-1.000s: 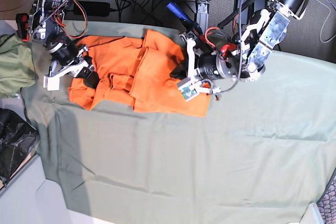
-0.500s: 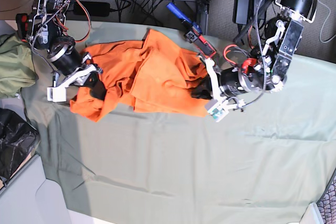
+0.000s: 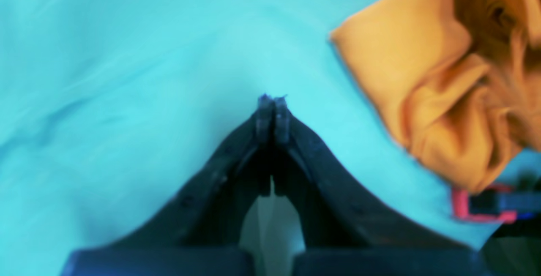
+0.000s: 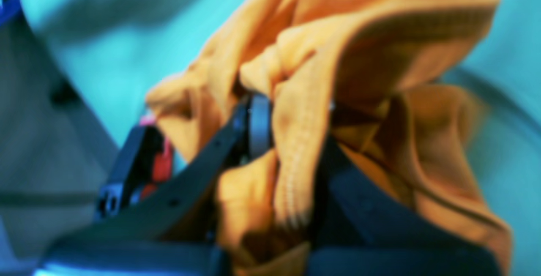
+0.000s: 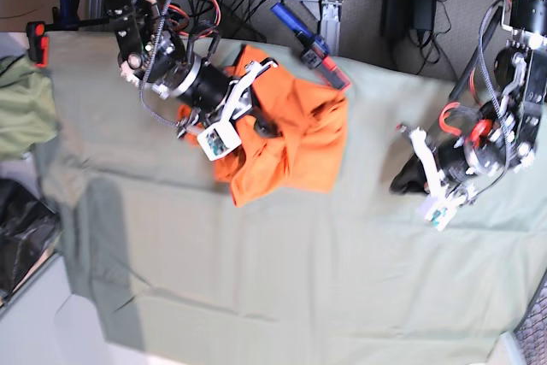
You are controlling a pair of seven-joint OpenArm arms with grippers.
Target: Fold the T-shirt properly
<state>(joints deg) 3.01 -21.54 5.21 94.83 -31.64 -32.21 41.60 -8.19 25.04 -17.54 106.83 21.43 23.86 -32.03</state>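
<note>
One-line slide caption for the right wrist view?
Right gripper clamps a bunched fold of the orange T-shirt above the green cloth.

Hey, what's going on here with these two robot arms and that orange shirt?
The robot is folding an orange T-shirt on a table covered with a sage green cloth. The right gripper is shut on a bunch of the shirt's fabric. The left gripper is shut and empty, off to the side over the cloth. The shirt is crumpled, not folded.

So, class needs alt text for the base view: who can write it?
The right hand grips a bunched orange T-shirt lying on a pale green cloth. The left hand, shut and empty, sits apart over the cloth.
</note>
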